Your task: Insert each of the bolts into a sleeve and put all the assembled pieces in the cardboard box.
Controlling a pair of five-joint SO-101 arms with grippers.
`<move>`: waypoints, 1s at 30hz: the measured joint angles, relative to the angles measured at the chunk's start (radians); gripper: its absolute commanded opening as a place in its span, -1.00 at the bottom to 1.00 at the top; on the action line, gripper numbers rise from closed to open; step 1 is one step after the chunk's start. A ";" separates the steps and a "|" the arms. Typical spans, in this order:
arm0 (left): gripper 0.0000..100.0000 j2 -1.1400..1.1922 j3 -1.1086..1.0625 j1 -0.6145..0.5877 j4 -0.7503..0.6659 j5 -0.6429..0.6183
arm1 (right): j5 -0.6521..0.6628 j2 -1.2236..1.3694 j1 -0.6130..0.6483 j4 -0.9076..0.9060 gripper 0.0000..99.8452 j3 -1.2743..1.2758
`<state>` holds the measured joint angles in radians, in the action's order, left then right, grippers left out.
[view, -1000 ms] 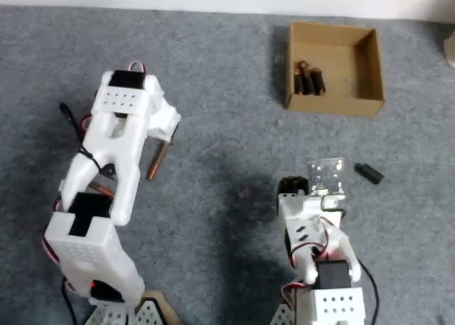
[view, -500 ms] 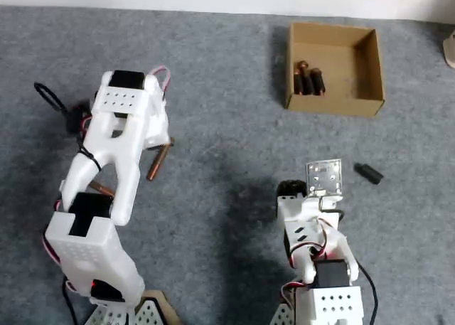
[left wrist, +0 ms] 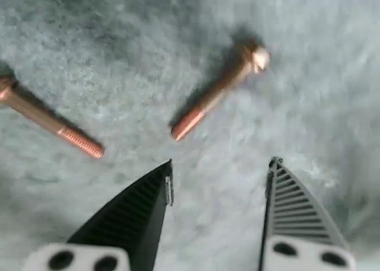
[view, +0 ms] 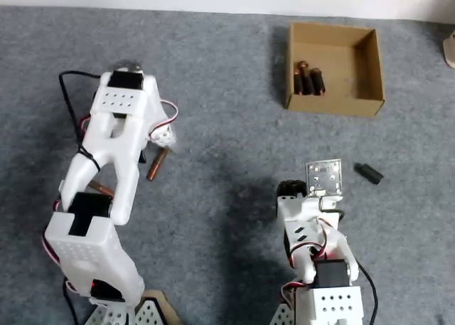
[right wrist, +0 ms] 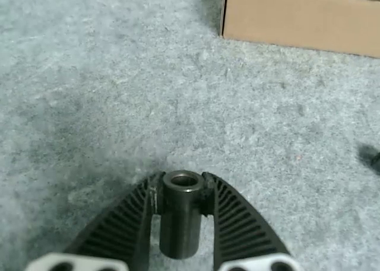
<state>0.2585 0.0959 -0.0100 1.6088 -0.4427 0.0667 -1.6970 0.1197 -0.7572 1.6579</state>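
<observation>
Bolt (left wrist: 217,93) unmoved, left jaws now rotated

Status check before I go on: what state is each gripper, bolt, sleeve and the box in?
Left gripper: open, empty.
Right gripper: shut.
Held sleeve: clamped upright, bore empty.
First bolt: loose on carpet.
Second bolt: loose on carpet.
Loose sleeve: lying on carpet, ungripped.
Cardboard box: open, three assembled pieces inside.
</observation>
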 measured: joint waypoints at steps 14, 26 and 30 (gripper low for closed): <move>-0.51 -0.046 0.092 -0.046 -0.012 0.110 | 0.000 0.000 0.000 0.000 -0.99 0.000; -0.51 0.126 0.110 -0.060 -0.041 0.292 | 0.000 0.000 0.000 0.000 -0.99 0.000; -0.51 0.167 0.121 -0.060 -0.074 0.367 | 0.000 0.000 0.000 0.000 -0.99 0.000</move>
<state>0.4258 0.2171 -0.0698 1.5351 -0.0760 0.0667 -1.6970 0.1197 -0.7572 1.6579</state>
